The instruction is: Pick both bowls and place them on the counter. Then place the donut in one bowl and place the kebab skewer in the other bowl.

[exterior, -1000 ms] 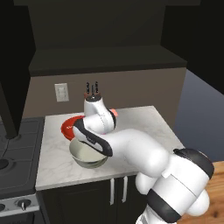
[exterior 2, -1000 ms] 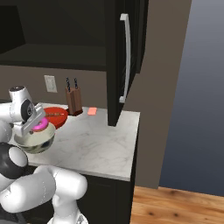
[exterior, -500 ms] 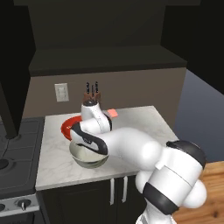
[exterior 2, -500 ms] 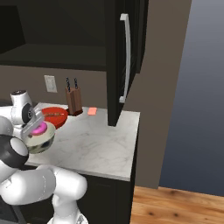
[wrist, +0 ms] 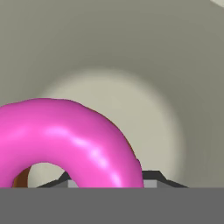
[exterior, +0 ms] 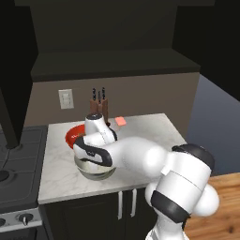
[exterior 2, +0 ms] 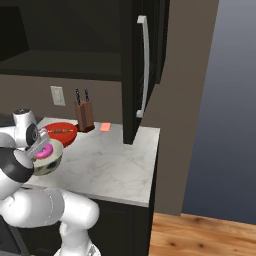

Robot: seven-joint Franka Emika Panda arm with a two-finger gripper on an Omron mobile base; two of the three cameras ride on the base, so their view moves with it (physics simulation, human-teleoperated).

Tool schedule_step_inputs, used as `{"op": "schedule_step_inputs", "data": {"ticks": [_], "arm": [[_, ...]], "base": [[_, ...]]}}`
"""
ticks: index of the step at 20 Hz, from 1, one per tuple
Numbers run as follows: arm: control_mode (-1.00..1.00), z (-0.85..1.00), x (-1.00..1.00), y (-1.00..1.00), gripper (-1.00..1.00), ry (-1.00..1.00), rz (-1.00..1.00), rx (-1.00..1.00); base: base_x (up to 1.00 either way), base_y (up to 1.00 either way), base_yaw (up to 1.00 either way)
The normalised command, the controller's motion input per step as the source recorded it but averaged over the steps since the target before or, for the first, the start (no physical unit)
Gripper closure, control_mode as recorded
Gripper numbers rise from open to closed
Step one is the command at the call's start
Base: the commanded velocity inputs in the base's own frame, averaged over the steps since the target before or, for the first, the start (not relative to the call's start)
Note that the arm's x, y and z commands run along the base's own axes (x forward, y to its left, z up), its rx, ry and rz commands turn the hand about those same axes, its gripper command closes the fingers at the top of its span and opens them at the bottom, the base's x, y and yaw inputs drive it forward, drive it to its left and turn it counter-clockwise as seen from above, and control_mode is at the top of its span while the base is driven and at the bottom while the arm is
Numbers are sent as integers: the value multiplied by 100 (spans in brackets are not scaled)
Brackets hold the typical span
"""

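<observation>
While the arm bends low over the front left part of the marble counter (exterior 2: 110, 165), its gripper (exterior 2: 40, 145) hangs just over the cream-grey bowl (exterior 2: 50, 161), and the pink donut (wrist: 65, 140) sits between the fingertips, seen in the right base view at the bowl's mouth (exterior 2: 44, 152). From the hand view the donut lies close against the camera with the pale inside of the bowl (wrist: 131, 65) spread behind it, so the jaws appear clamped on the donut, though the tips themselves are mostly hidden by the icing. The donut does not yet touch the bowl's bottom. Behind this bowl and nearer the wall stands the shallow red bowl (exterior 2: 62, 131), with the thin kebab skewer (exterior 2: 59, 131) lying across it. A knife block (exterior 2: 83, 113) stands by the wall just beside the red bowl, and a small orange-pink piece (exterior 2: 105, 127) lies on the counter near it. In the left base view the stove (exterior: 18, 159) adjoins the counter's left end, and the cream-grey bowl (exterior: 96, 171) shows under the arm's wrist.
</observation>
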Motion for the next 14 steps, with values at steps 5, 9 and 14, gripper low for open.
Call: {"op": "schedule_step_inputs", "data": {"ticks": [5,9,14], "arm": [[-100,-12,3,8,100,7,-7,0],[-100,-11,6,5,100,8,-6,0],[-100,-10,8,4,100,3,-5,0]], "base": [[0,0,0],[0,0,0],[0,0,0]]}}
